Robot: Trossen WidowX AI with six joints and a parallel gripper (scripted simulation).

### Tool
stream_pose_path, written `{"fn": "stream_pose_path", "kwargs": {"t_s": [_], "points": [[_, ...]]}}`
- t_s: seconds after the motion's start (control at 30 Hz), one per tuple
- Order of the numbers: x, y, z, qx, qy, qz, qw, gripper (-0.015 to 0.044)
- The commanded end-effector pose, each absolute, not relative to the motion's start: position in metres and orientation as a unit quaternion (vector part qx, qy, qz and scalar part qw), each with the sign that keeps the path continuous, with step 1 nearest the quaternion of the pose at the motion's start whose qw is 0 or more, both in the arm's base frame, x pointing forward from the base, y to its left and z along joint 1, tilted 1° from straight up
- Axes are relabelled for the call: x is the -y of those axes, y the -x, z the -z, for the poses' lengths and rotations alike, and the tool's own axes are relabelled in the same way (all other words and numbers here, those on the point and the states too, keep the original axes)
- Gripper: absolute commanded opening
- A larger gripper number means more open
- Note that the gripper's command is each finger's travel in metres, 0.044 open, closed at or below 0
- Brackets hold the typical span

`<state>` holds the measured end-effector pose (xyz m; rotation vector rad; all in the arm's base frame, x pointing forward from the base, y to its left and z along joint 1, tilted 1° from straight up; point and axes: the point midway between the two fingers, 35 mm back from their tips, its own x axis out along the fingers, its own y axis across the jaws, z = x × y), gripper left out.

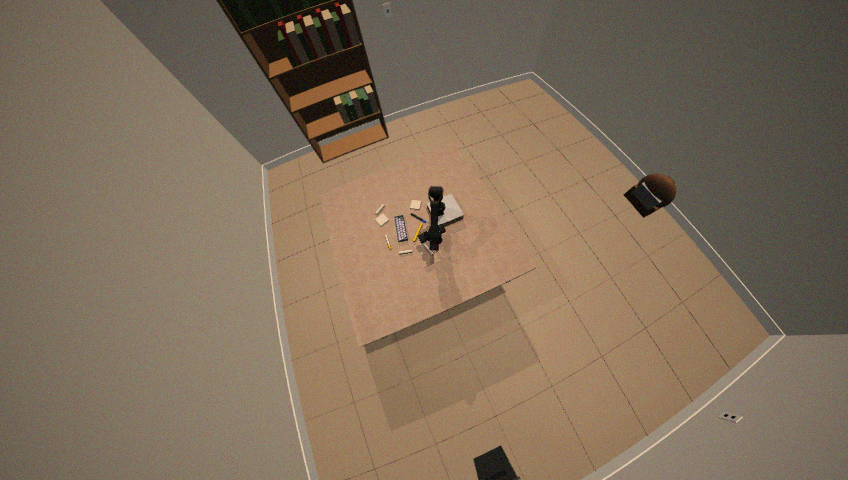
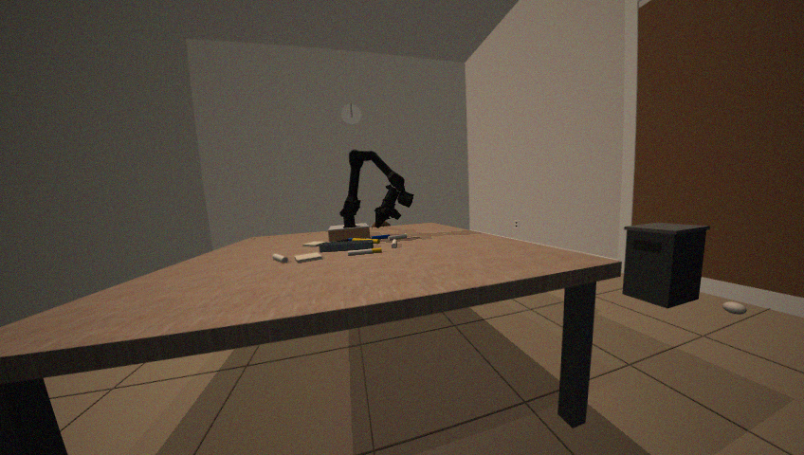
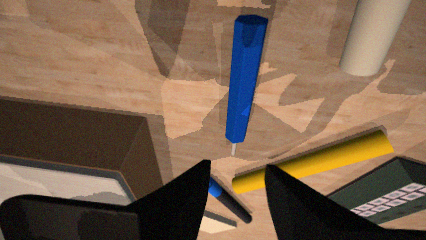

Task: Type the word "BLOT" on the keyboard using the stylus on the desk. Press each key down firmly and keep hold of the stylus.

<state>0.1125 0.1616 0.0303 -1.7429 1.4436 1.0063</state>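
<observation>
The stylus, a blue six-sided rod with a thin pale tip, lies on the desk. In the wrist view its tip points down toward the space between my fingers. My gripper is partly open with nothing between the fingers, above the desk near the tip end of the stylus. In the top view the arm hides the stylus. The dark keyboard with pale keys lies on the far side of the yellow rod; its corner shows at the wrist view's lower right.
A yellow rod lies between gripper and keyboard. A black pen with a blue part lies near the arm's base block. A thick white cylinder lies beside the stylus. Pale notes and other rods surround the keyboard.
</observation>
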Motion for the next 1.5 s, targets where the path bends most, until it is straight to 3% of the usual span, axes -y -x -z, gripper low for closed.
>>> {"fn": "stream_pose_path", "kwargs": {"t_s": [0.0,1.47], "points": [[-0.161,-0.113,-0.026,-0.551,0.666,-0.382,0.328,0.015],[-0.162,-0.114,0.009,-0.551,0.666,-0.381,0.328,0.015]]}}
